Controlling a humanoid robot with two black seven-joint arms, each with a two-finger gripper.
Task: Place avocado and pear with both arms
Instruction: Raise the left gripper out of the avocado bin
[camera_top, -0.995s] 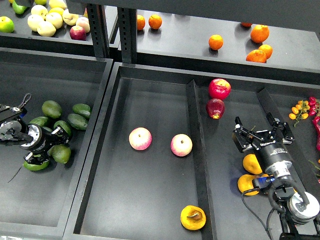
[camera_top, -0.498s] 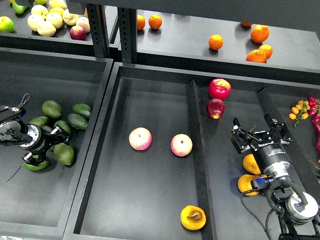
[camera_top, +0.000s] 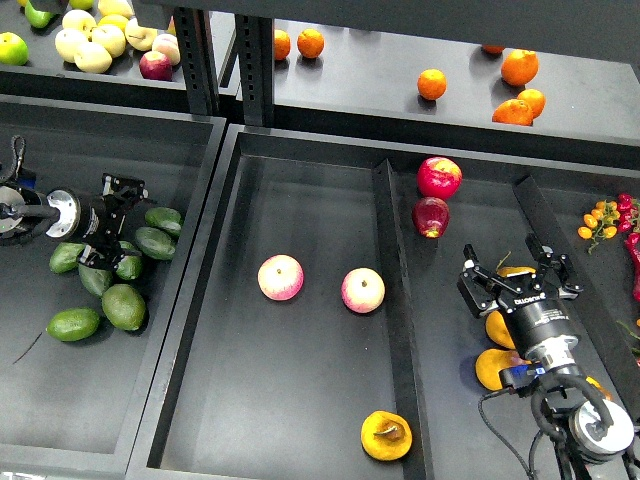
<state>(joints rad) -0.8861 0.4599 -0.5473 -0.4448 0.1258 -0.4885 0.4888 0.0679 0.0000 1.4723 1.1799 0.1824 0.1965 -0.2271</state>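
Observation:
The avocado (camera_top: 123, 305), plump and mid-green, lies in the left bin among darker avocados (camera_top: 157, 242) and a brighter green one (camera_top: 73, 323). My left gripper (camera_top: 120, 224) is open over the back of that pile, above and apart from the avocado. The pear (camera_top: 386, 436), yellow-orange with a brown hollow, lies at the front of the middle tray. My right gripper (camera_top: 514, 276) is open in the right compartment, over cleaner yellow pears (camera_top: 496, 367) and right of the bruised pear.
Two pink-yellow apples (camera_top: 281, 277) lie in the middle tray. Two red apples (camera_top: 438, 177) sit behind the divider (camera_top: 395, 300). The back shelf holds oranges (camera_top: 519, 67) and pale apples (camera_top: 92, 45). Cherry tomatoes (camera_top: 600, 218) lie at far right.
My left gripper has pulled back and up from the front of the avocado pile, leaving the plump avocado lying there. My right gripper has shifted slightly to the left.

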